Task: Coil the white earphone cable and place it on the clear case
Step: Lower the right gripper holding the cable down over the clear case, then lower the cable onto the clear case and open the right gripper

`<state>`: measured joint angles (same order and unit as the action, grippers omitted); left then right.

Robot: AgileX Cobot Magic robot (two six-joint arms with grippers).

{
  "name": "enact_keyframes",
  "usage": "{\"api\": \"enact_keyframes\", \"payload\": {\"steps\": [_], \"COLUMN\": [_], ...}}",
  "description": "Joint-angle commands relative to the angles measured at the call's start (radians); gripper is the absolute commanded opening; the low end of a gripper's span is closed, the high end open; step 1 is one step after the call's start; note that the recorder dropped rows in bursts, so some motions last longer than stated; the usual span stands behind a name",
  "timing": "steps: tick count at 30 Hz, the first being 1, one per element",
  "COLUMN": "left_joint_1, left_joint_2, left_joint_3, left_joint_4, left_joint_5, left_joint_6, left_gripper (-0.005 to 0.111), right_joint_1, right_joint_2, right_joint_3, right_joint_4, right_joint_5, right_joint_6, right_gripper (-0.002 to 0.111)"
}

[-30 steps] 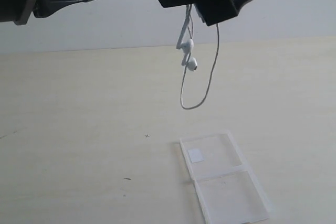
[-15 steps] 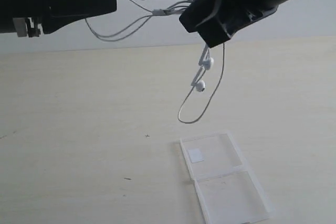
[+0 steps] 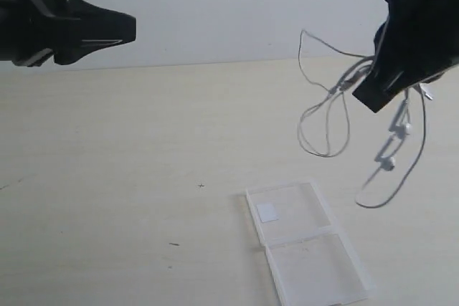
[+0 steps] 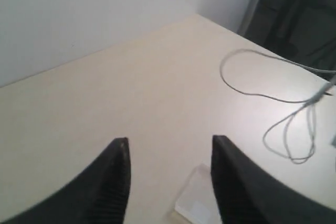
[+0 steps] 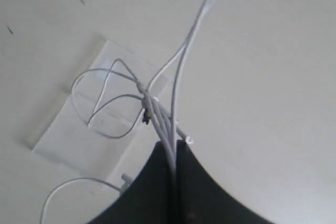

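Nearest in the exterior view, the clear case [image 3: 307, 243] lies open and flat on the worktop [image 3: 122, 177], its two halves end to end, with a small white sticker [image 3: 267, 212] in the farther half; its walls are so transparent that the near edge is hard to trace, and the left wrist view catches only one corner of it [image 4: 197, 203]. Above and to the right of it the white earphone cable [image 3: 326, 116] hangs in the air, clear of both case and worktop, in several loose loops; two earbuds [image 3: 405, 128] dangle on the right side of the bundle, smeared by blur. The right gripper [image 3: 364, 97] shows there only as a dark block cut off by the frame's edge, its fingers not distinguishable, but the right wrist view shows that gripper [image 5: 176, 163] pressed together on a bunch of cable strands [image 5: 173, 77], with loops trailing from the grip across the case [image 5: 84, 129] below. Farther back and well apart to the left, the left gripper [image 3: 129, 26] is raised over the worktop; its wrist view shows its fingers [image 4: 118, 166] spread apart with nothing between them, and the cable [image 4: 273, 98] off to one side, out of its reach
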<state>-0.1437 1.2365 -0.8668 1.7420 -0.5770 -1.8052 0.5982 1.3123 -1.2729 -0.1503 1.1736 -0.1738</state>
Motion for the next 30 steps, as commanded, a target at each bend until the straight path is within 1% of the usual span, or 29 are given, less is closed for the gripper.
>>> {"api": "enact_keyframes", "payload": {"steps": [1,2,3,4,8,16,25,30], "left_joint_1": [0.005,0.005,0.005,0.005,0.005,0.005,0.005,0.005], "left_joint_2": [-0.002,-0.002,0.000,0.005,0.038,0.103,0.144,0.144], "left_joint_3": [0.041,0.046,0.051,0.053,0.053,0.053,0.053,0.053], "left_joint_4": [0.002,0.002,0.002,0.002,0.002,0.002,0.002,0.002], "left_joint_5": [0.115,0.120,0.120,0.120,0.098,0.056,0.037,0.033], "left_joint_6": [-0.008,-0.008,-0.008,-0.001,-0.001,-0.003,-0.008,-0.008], "left_gripper": [0.023,0.014,0.003,0.000,0.000,0.000,0.000,0.000], "right_joint_1": [-0.004,-0.004,-0.004,-0.004,-0.004,-0.004,-0.004,-0.004], "right_joint_2": [-0.011,-0.013,-0.013,-0.006,0.041,0.208,0.428,0.483], "right_joint_3": [0.016,0.020,0.022,0.024,0.029,0.030,0.030,0.038], "right_joint_4": [-0.042,-0.023,0.009,0.037,0.119,0.150,0.174,0.231], "right_joint_5": [0.047,0.047,0.047,0.047,0.047,0.047,0.047,0.047], "right_joint_6": [0.100,0.111,0.115,0.115,0.122,0.202,0.209,0.201], "right_gripper": [0.000,0.000,0.000,0.000,0.000,0.000,0.000,0.000]}}
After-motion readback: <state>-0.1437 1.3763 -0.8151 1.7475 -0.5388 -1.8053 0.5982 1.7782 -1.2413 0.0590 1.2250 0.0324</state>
